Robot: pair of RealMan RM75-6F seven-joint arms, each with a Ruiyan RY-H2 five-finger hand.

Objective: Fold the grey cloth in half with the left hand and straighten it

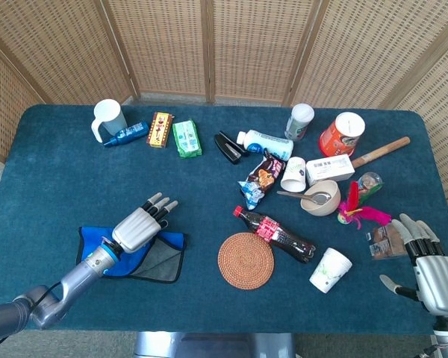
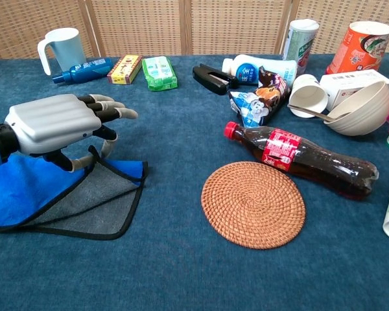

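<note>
The cloth (image 1: 164,259) lies at the front left of the table, grey on one face and blue on the other, with black trim. Its grey layer is folded over the blue. My left hand (image 2: 52,123) hovers palm down over the cloth. Its thumb and one bent finger pinch the raised trim of the upper layer, while the other fingers stretch out to the right. In the head view the left hand (image 1: 138,226) covers the cloth's middle. My right hand (image 1: 431,265) hovers at the front right corner with fingers spread and nothing in it.
To the right of the cloth are a woven coaster (image 2: 253,204) and a lying cola bottle (image 2: 301,159). A paper cup (image 1: 330,269) lies near the right hand. A mug (image 1: 107,118), packets, cups, a bowl and cans crowd the back of the table.
</note>
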